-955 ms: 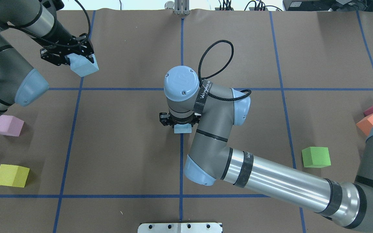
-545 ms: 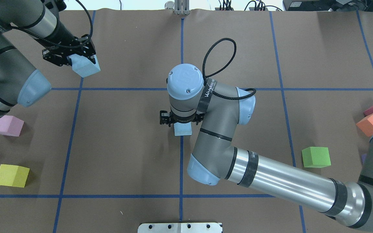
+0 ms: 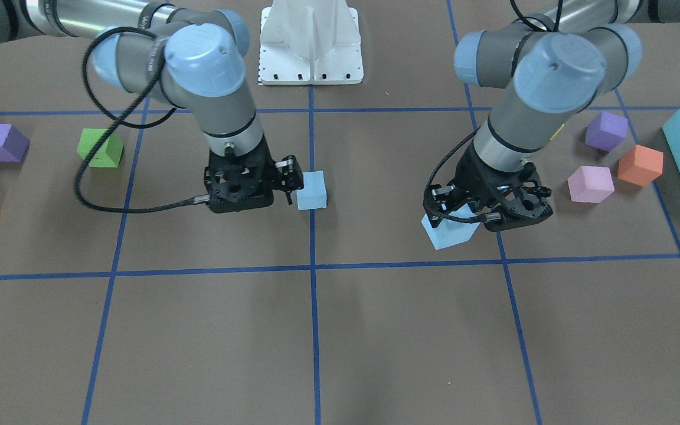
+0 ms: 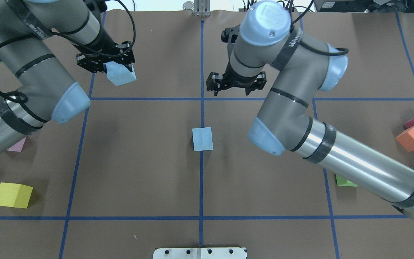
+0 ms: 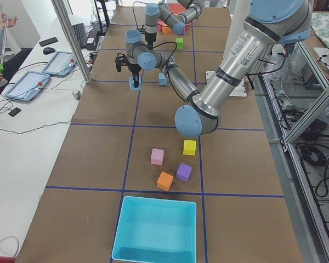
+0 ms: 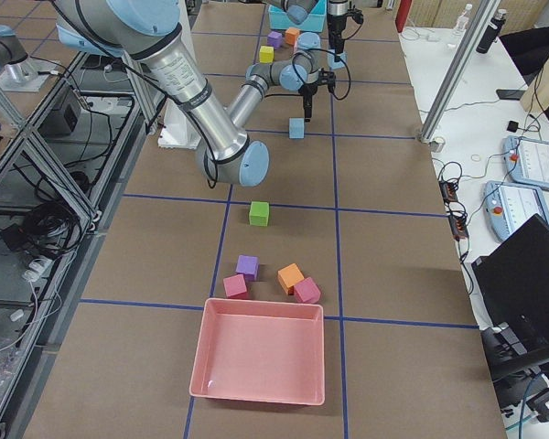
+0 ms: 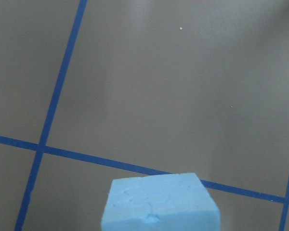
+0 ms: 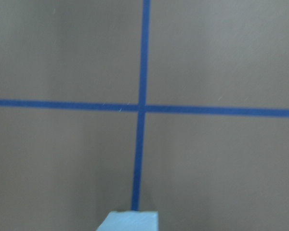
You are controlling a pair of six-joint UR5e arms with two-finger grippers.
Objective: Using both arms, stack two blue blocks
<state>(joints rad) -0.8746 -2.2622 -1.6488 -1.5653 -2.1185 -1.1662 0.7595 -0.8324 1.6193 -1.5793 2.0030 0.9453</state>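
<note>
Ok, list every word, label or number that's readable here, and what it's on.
None can be read for certain.
White lettering, black strap on the right arm: too blurred.
White lettering, black band on the left arm: too blurred.
Small sticker on the left arm's forearm: too small.

Bright, even light from above. Soft, faint shadows on table [image 3: 375, 330]. Glare streak along right arm [image 4: 358, 163] tube. Right wrist view blurred.

Table [image 4: 138, 172]: brown, gridded with blue tape lines. Centre block [image 4: 202, 139] and upper-left block [image 4: 120, 75]: pale sky-blue. Left arm [image 4: 31, 79] and right arm [image 4: 289, 90]: grey-silver, light-blue joint caps. Yellow cube [image 4: 13, 195] lower left; orange cube [image 4: 413, 137] right edge.
</note>
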